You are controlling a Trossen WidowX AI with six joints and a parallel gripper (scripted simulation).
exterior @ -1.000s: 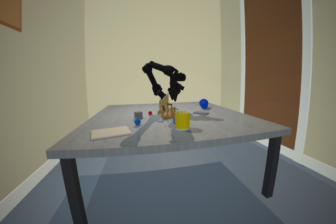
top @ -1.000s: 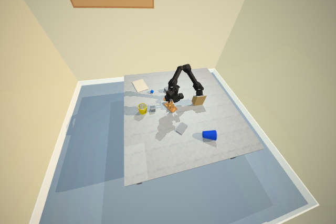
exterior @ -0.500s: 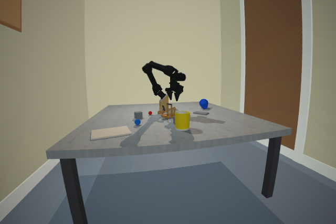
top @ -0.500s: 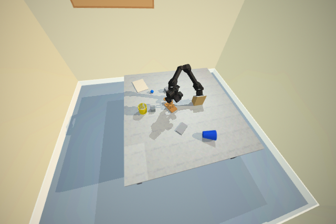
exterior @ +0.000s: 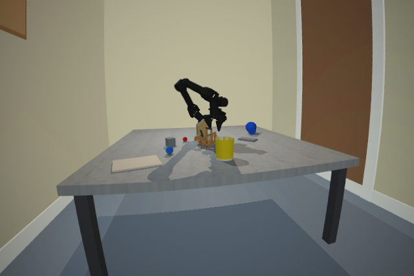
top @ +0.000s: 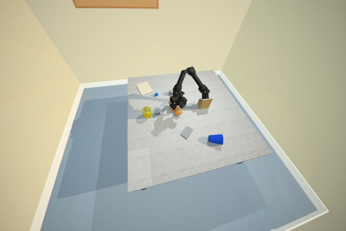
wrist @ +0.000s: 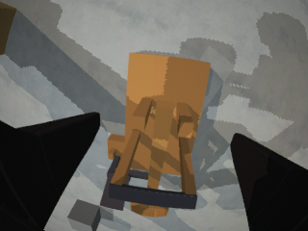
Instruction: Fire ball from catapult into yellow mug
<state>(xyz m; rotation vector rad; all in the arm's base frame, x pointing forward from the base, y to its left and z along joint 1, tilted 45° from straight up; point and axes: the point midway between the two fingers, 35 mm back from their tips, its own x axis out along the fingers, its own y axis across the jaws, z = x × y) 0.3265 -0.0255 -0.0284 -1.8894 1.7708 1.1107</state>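
The orange catapult stands mid-table, with a dark crossbar and a round cup at its lower end in the wrist view. My gripper is open above it, pointing down, one finger on either side in the wrist view, with nothing between the fingertips. A blue ball lies near the cream board. A red ball lies beyond it in the exterior view. The yellow mug stands upright. The catapult's cup is partly hidden by the crossbar; no ball shows in it.
A grey cube sits between mug and catapult; another grey cube is near the blue ball. A tan block stands by the arm's base. A grey slab, a tipped blue cup and a cream board lie around.
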